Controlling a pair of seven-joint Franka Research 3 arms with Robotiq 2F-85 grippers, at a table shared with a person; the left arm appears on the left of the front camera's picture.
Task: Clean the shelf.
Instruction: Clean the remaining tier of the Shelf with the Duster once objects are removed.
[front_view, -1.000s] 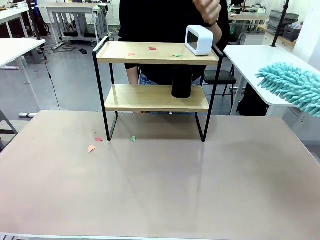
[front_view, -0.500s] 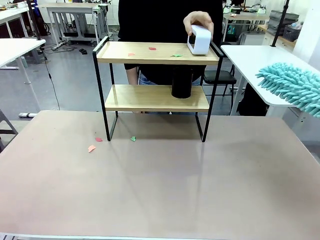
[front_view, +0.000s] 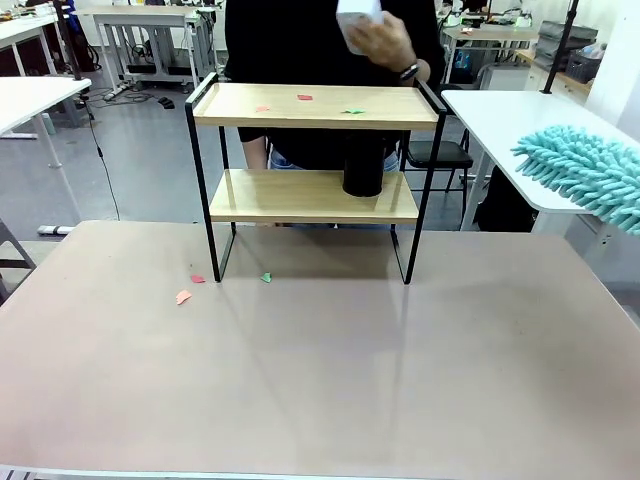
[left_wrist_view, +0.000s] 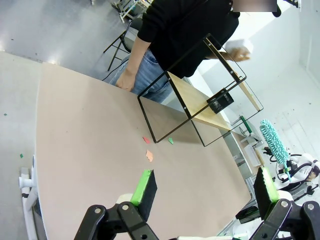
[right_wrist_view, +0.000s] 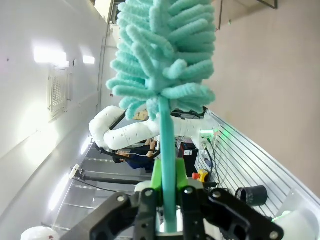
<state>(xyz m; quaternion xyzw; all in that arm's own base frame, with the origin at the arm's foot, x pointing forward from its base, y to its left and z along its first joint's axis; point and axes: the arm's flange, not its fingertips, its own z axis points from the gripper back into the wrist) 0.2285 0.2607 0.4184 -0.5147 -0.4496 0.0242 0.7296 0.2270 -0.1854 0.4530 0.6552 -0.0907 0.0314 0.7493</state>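
Front view: the shelf (front_view: 315, 105) is set at the far side of the table (front_view: 320, 380), a black cup (front_view: 363, 172) on its lower board — a white box (front_view: 358, 12) is held above it by a person's hand (front_view: 385, 42). The left gripper (left_wrist_view: 205, 186) is spread empty; the right gripper (right_wrist_view: 167, 200) is clenched on a teal duster (right_wrist_view: 160, 50).

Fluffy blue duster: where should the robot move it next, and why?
Probably swing the duster left toward the top board of the shelf. The right gripper is shut on its handle, off to the side of the shelf. Paper scraps lie on that board, and the person's hand holds the white box up clear of it.
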